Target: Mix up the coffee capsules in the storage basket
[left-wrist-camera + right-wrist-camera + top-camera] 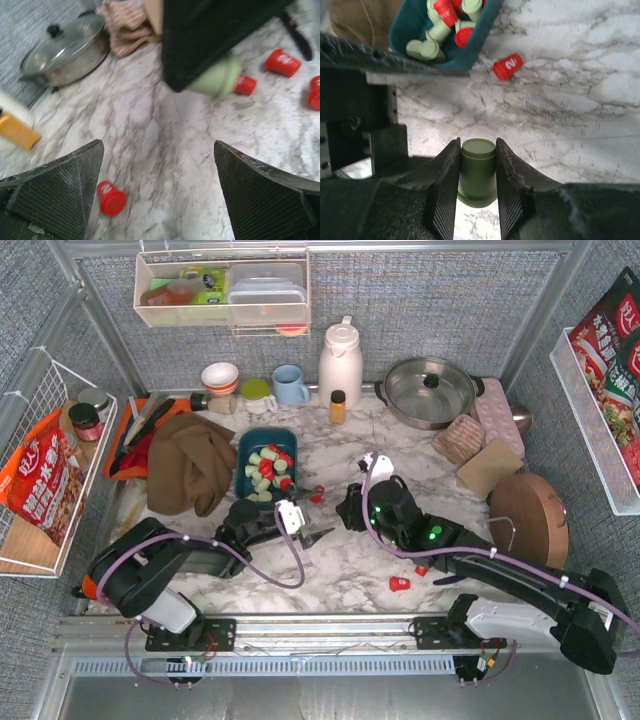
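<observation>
Capsule [477, 170] between right jaws

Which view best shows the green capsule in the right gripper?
Right wrist: the green capsule sits centred, clamped in the right gripper. Left wrist shows it half hidden behind that gripper. In the top view the gripper hides it.

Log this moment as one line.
right gripper: shut on green capsule | left gripper: open, empty | storage basket: red and green capsules inside | table: loose red capsules
</observation>
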